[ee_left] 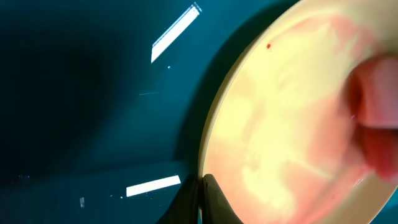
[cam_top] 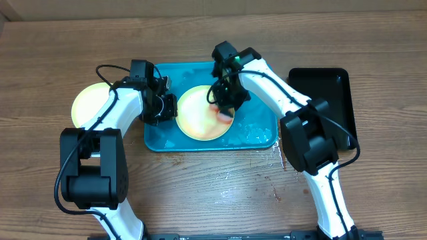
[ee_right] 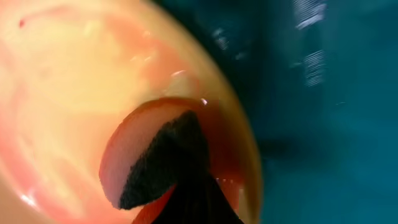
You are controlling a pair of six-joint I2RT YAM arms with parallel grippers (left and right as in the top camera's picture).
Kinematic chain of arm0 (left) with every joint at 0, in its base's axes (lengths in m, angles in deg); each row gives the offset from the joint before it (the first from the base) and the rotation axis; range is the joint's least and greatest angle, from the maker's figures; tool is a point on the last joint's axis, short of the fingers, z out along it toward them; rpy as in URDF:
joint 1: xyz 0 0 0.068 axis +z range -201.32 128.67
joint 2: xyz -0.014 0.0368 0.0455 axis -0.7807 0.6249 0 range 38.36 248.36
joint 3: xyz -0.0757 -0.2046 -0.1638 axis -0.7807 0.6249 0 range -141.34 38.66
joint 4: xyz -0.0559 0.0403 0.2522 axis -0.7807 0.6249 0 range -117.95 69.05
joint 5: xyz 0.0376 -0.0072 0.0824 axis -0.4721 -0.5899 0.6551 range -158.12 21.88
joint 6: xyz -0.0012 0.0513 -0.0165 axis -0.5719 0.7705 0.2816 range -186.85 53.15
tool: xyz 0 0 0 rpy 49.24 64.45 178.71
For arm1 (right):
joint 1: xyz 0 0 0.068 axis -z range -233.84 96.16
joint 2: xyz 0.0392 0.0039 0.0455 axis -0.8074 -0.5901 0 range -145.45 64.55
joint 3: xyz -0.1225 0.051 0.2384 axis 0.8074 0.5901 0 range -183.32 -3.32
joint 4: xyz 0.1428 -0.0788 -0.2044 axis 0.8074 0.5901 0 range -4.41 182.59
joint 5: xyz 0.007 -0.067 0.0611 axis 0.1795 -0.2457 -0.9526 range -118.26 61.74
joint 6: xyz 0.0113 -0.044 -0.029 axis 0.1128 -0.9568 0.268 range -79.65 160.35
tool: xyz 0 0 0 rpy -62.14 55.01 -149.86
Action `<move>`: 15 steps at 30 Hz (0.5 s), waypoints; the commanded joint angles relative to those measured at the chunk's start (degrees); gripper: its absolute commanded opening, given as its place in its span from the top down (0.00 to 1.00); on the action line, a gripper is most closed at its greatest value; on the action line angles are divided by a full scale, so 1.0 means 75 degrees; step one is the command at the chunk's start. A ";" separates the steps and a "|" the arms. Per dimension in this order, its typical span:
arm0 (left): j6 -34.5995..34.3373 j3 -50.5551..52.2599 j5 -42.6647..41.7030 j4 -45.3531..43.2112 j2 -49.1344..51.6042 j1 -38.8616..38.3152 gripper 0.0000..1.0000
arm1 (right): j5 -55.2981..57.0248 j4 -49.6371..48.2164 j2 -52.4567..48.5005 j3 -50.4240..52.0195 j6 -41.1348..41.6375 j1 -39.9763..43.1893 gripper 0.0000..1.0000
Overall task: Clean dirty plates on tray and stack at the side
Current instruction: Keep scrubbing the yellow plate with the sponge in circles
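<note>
Overhead: the blue tray (cam_top: 157, 140) sits mid-surface with 1 yellow plate (cam_top: 193, 117) in it, and red sauce is smeared over the plate's right part. The right gripper (cam_top: 223, 107) presses a sponge (cam_top: 225, 117) onto that smear. The left gripper (cam_top: 163, 107) is at the plate's left rim. A second plate (cam_top: 87, 103) lies on the surface (cam_top: 213, 193) just left of the tray, partly under the left arm (cam_top: 123, 110). It looks clean where it shows. A black tray (cam_top: 330, 87) lies at the far right. No 3rd plate shows.

Left wrist: the jaws are closed together at the plate's rim, apparently pinching it steady. The blurred pink sponge sits at the right edge.

Right wrist: the jaws are clamped on the dark sponge, which rests in a wet red patch near the plate's rim.

My reading is that 1 plate is done and set aside. This 1 is mid-scrub with sauce left, and it is not yet stacked on the other.
</note>
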 commanded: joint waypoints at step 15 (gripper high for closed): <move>0.0003 -0.0140 0.0017 0.0026 -0.0256 0.0090 0.96 | 0.1145 -0.1125 0.0035 -0.0766 -0.0399 -0.0414 0.96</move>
